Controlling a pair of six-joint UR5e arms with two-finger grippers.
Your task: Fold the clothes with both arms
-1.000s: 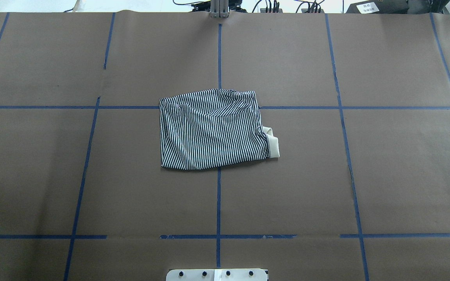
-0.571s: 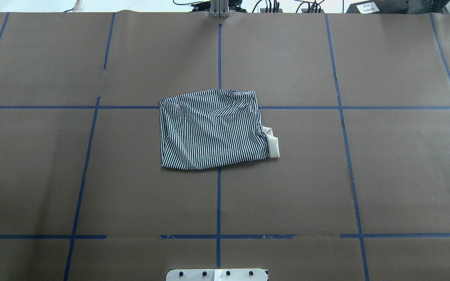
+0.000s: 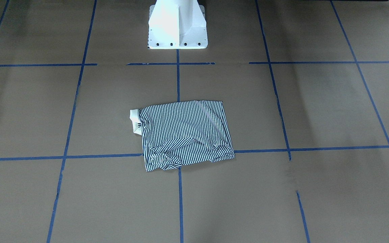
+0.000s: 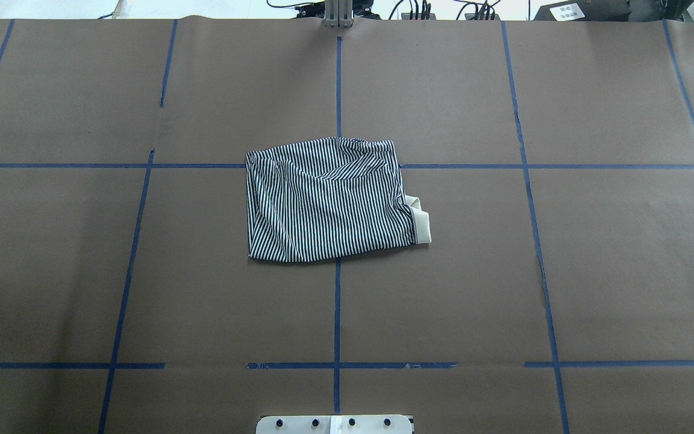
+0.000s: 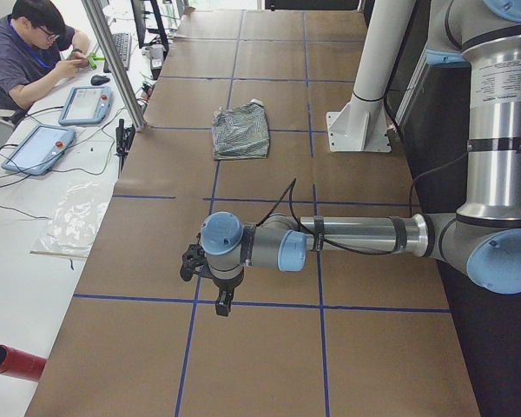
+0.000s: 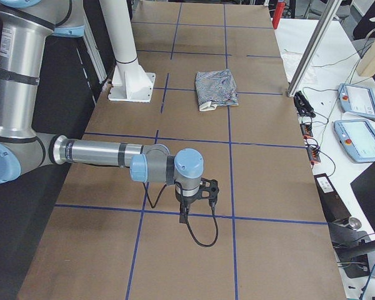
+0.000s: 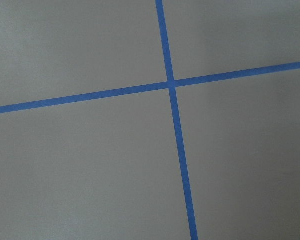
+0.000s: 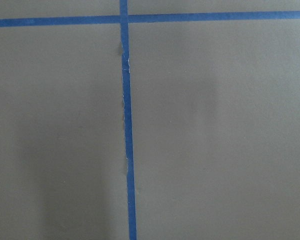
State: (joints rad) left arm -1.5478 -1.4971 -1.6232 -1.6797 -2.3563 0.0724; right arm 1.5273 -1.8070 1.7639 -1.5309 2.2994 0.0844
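Well apart from the cloth, the left gripper [image 5: 223,302] hangs pointing down over bare table on the end of the left arm [image 5: 356,234], which is stretched out level; it shows only in the left side view, so open or closed can't be told. Same w/ the right gripper [image 6: 185,211] on the right arm [image 6: 100,153]: seen only from the right side, state can't be told. Both wrist cams show just brown paper and a blue tape cross [image 7: 170,83] [image 8: 124,19], no fingers. The polo shirt [image 4: 329,202] lies folded into a rough rectangle, stripes up, near the table's [image 4: 52,271] centre, over a crossing of tape lines. In the left side view it sits at approx 12 o'clock from the left gripper; in the right side view approx 1 o'clock from the right gripper. Its cream collar [image 4: 422,226] pokes out at the shirt's 4 o'clock in the overhead view. The white pedestal [image 4: 335,425] is at 6 o'clock from the shirt there. A person [image 5: 30,52] sits at a side bench by two tablets [image 5: 39,148].
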